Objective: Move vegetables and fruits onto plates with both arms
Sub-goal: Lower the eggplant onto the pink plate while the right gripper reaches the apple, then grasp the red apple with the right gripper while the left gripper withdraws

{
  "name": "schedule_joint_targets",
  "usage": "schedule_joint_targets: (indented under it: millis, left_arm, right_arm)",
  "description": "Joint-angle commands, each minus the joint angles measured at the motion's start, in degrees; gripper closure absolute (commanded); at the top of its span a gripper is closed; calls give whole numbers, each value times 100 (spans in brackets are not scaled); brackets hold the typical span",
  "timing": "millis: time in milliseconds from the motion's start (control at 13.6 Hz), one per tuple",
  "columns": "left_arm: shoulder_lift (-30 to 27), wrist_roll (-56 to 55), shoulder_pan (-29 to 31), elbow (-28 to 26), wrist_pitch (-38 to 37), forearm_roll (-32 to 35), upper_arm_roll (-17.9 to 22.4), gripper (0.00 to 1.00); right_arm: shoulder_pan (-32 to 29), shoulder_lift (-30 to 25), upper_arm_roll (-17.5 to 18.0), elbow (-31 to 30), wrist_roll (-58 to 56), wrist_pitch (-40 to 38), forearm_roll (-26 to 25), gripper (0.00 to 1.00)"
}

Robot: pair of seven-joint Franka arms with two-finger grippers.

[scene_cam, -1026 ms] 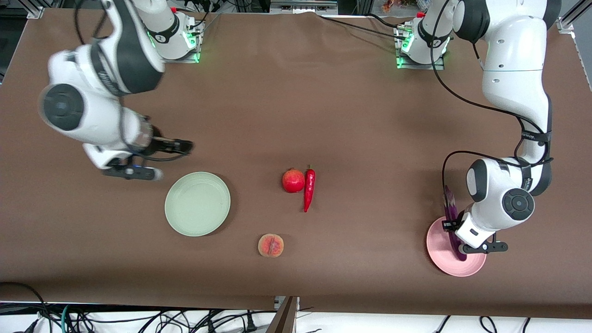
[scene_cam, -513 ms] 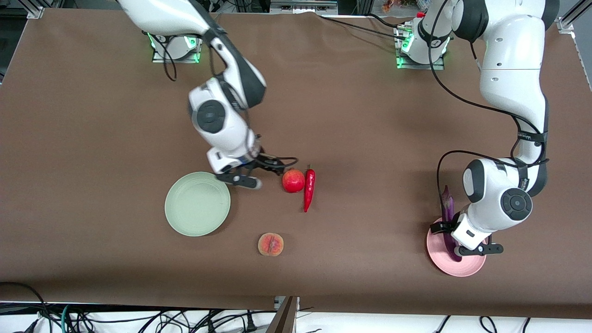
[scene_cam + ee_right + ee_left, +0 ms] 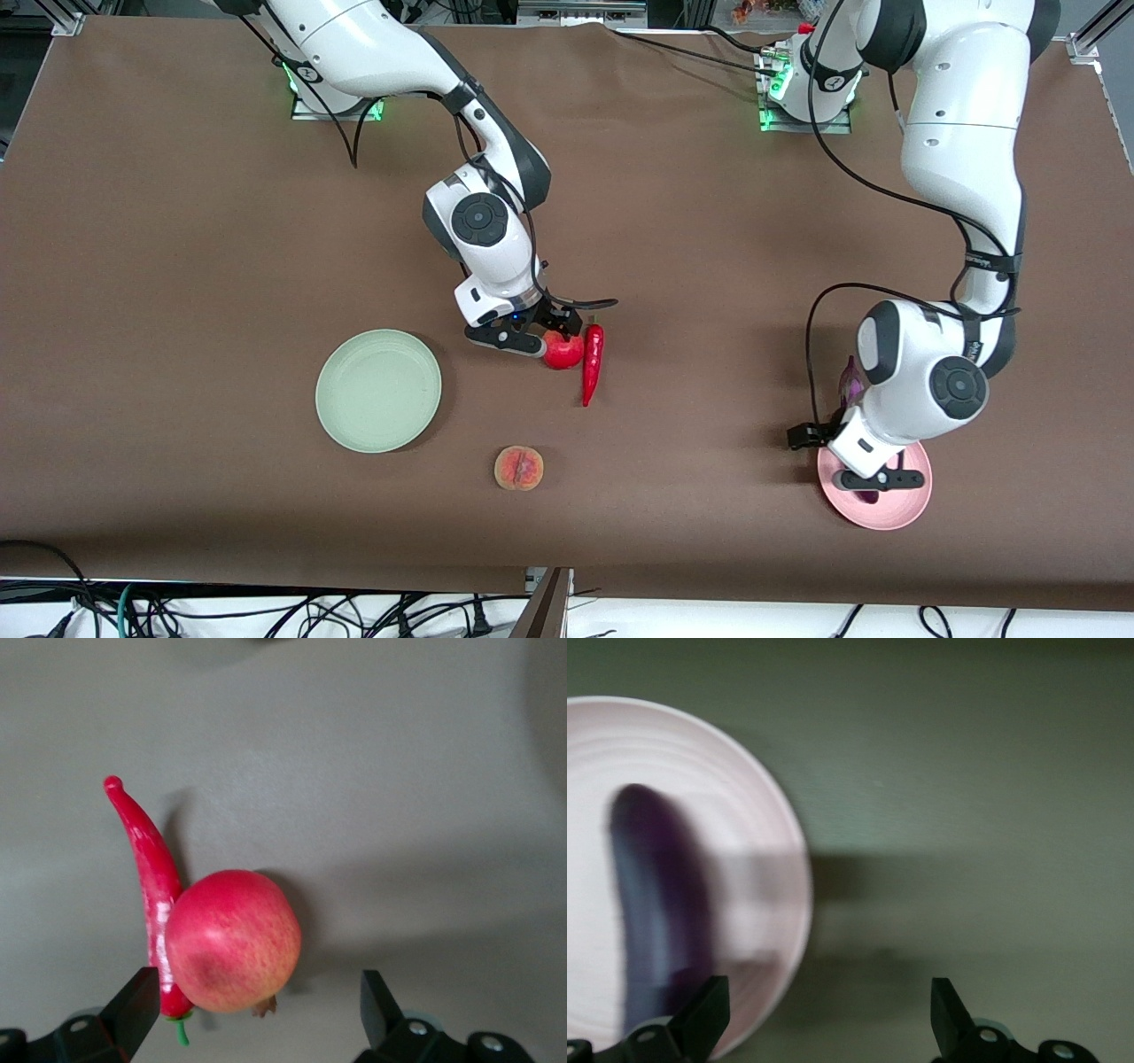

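Observation:
The purple eggplant (image 3: 656, 904) lies on the pink plate (image 3: 757, 806), its cap end (image 3: 850, 383) sticking out past the rim. My left gripper (image 3: 826, 1010) hangs open over the plate's edge, holding nothing. The red pomegranate (image 3: 563, 352) and the red chili (image 3: 592, 359) touch each other mid-table. My right gripper (image 3: 257, 1001) is open just above the pomegranate (image 3: 233, 939), one finger by the chili's (image 3: 151, 877) stem end. The peach (image 3: 518, 468) lies nearer the front camera. The mint green plate (image 3: 378, 391) has nothing on it.
Brown cloth covers the whole table. The pink plate (image 3: 904, 505) sits near the table's front edge at the left arm's end. Bare cloth lies between the green plate and the pomegranate. Cables hang below the front edge.
The right arm swung from beside the green plate to over the pomegranate. The left gripper opened, let go of the eggplant, and shifted slightly toward the middle of the table.

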Motion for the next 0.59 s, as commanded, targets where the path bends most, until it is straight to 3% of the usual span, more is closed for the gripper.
schedule_joint_targets:
  millis: [0,513]
  left_arm:
    - [-86,36,-11,-7,-40,-159,-162,0]
    - [-78,-289,-230,168,-49,-150,-268,0]
  right_arm:
    - [71,272,-75,221,132,357,-83,0]
    - [342,861,-223,529,536,798,-136,0]
